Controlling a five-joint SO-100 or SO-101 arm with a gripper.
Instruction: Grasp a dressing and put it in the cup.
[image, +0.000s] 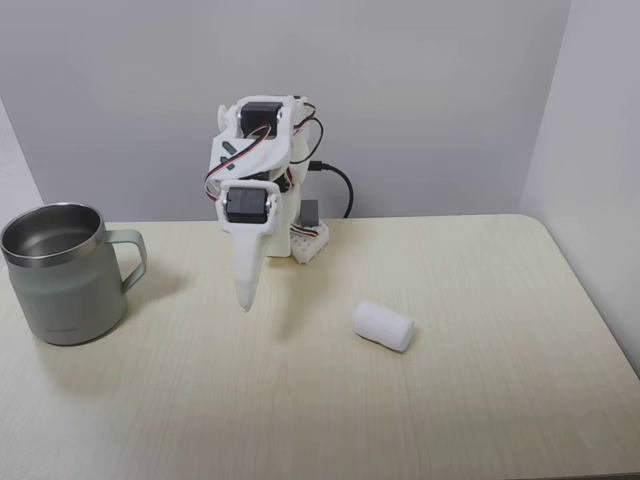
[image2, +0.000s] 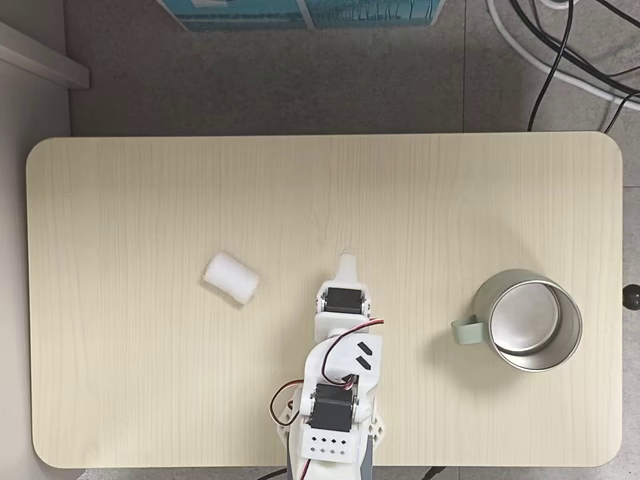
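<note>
The dressing (image: 383, 325) (image2: 231, 278) is a small white soft roll lying on its side on the wooden table. The cup (image: 62, 273) (image2: 527, 320), a grey-green metal mug with a shiny steel inside, stands upright and empty at the far side from the dressing, its handle turned toward the arm. My white gripper (image: 244, 298) (image2: 347, 262) hangs folded in front of the arm's base, fingers pressed together and pointing down, between the two things and touching neither. It holds nothing.
The arm's base (image2: 331, 435) sits at the table's edge (image2: 320, 137) in the view from above. Cables (image2: 560, 50) and a blue box (image2: 300, 12) lie on the floor beyond the table. A grey wall stands behind the arm.
</note>
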